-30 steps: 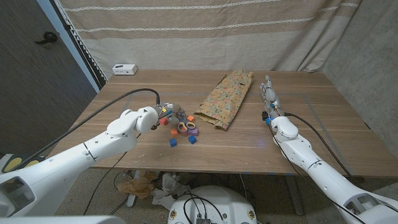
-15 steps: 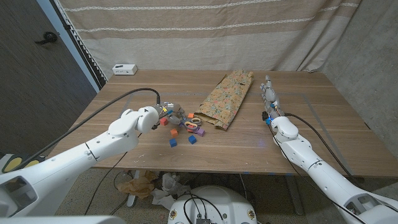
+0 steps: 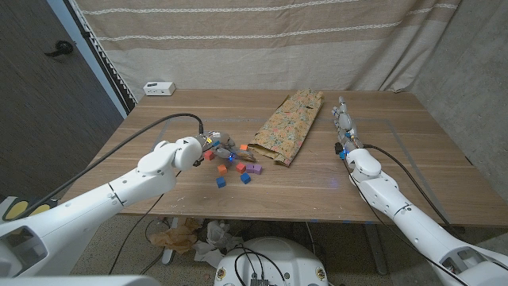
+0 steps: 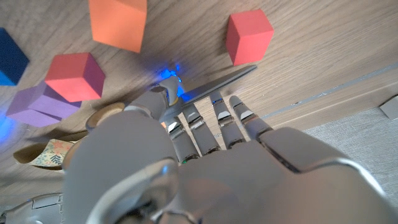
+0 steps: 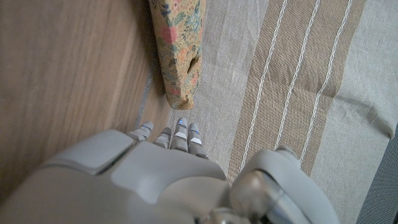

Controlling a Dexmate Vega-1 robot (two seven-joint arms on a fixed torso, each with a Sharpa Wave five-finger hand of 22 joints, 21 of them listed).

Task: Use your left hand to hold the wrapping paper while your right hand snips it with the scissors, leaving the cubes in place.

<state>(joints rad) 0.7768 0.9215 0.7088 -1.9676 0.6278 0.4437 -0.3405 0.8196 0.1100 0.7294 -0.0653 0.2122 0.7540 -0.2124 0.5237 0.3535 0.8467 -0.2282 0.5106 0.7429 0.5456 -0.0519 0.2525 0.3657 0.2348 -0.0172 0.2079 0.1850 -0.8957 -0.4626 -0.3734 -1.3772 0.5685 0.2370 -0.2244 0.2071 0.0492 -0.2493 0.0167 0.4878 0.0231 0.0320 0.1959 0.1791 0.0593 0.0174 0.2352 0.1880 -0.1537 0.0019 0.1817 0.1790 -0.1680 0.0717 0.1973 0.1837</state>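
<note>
So the left hand point(image 3: 213, 145) is down among the cubes point(image 3: 238, 168), and in the left wrist view its fingers point(image 4: 214, 121) are stretched out over the scissors point(image 4: 211, 84), blades held between the thumb and fingers. It's got a grip on them, though the fingers look fairly straight rather than wrapped around anything. The handles seem to be tucked under the palm side, near a purple cube point(image 4: 37, 102). The paper point(image 3: 286, 127) is sitting on the table just past the cubes, toward the middle, with nothing holding it. The right hand point(image 3: 344, 127) is parked well off to the side of the paper, fingers pointing toward the curtain point(image 3: 262, 40), and in its wrist view the fingers look straight and apart with nothing in them, so it's open and idle. My read is we're right at the start: no hold on the paper, no cut, and the scissors are on the wrong side for the hand that's meant to use them. Next, the scissors have to reach the right hand somehow, and the left has to pin the paper, all without knocking the cubes that are crowded right around the blades.
</note>
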